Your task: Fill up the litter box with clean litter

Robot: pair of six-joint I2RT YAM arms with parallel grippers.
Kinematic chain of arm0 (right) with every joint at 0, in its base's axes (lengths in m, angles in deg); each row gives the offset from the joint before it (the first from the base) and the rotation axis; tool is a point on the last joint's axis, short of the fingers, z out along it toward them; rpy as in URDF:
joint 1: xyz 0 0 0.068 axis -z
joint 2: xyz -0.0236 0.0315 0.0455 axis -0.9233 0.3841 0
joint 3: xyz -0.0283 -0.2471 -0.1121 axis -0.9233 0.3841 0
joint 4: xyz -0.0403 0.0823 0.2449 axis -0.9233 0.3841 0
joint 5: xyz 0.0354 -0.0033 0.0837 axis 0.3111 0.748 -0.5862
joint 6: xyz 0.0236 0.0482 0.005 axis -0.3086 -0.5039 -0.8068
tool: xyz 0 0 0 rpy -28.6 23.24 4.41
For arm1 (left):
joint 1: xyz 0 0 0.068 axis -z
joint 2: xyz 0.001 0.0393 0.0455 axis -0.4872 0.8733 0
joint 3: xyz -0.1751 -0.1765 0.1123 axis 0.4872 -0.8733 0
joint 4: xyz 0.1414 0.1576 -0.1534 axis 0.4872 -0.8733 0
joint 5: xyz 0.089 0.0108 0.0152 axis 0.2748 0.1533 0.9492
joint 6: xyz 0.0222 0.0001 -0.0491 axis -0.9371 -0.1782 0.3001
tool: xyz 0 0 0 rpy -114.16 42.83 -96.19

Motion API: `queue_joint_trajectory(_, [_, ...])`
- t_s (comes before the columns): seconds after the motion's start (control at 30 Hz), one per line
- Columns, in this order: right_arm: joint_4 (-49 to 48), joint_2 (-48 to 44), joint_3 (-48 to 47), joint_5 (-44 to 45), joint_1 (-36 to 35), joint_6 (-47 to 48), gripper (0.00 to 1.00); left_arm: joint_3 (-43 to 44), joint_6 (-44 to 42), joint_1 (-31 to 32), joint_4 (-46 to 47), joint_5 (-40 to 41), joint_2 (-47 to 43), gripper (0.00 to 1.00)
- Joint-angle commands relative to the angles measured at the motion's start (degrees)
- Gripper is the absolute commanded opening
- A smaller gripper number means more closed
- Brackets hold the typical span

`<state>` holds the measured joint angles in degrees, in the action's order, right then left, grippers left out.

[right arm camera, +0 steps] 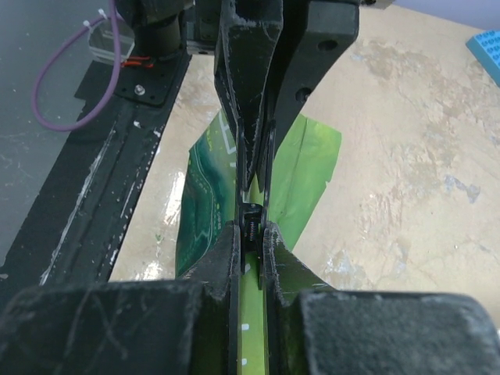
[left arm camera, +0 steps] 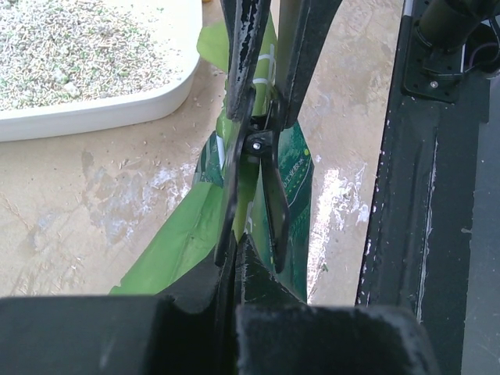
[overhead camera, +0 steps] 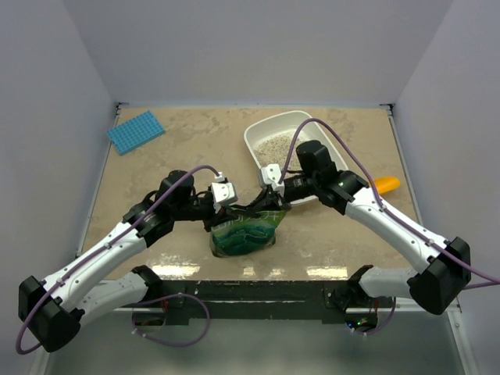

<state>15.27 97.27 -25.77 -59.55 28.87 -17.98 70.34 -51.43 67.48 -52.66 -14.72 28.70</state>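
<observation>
The white litter box [overhead camera: 251, 141] stands at the back right with clean litter [overhead camera: 273, 144] in it. In the left wrist view its rim [left arm camera: 117, 113] and the litter [left arm camera: 70, 47] are at the top left. A green pouch bag [overhead camera: 244, 234] stands upright in front of the box. My left gripper [overhead camera: 248, 209] is shut on the bag's top edge [left arm camera: 237, 244]. From the other side my right gripper [overhead camera: 266, 205] is shut on a black clip [right arm camera: 251, 223] that sits on the top of the bag [right arm camera: 305, 172]. The two grippers meet nose to nose over the bag.
An orange scoop [overhead camera: 387, 184] lies at the right, behind my right arm. A blue gridded mat [overhead camera: 135, 131] lies at the back left. The black base rail [overhead camera: 258, 293] runs along the near edge, just in front of the bag. Walls close off the left, right and back.
</observation>
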Motion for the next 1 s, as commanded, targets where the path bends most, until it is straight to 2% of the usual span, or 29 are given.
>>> queue_joint_trajectory(0.0, [4.08,-0.68,-1.09,4.28,0.14,2.05,0.0,-0.37,0.27,0.17,0.55,1.99,-0.8,0.0])
queue_joint_trajectory(0.2, [10.14,-2.79,-0.83,13.08,0.14,2.23,0.0,0.07,0.71,0.08,0.81,2.78,-0.28,0.0])
queue_joint_trajectory(0.5, [20.33,0.63,-7.94,22.29,0.05,2.58,0.0,0.86,0.8,0.87,-0.07,4.19,-0.8,0.0])
queue_joint_trajectory(0.97, [32.12,5.73,-14.97,31.71,-2.59,2.49,0.0,1.83,1.68,1.66,-0.16,5.6,-1.07,0.0])
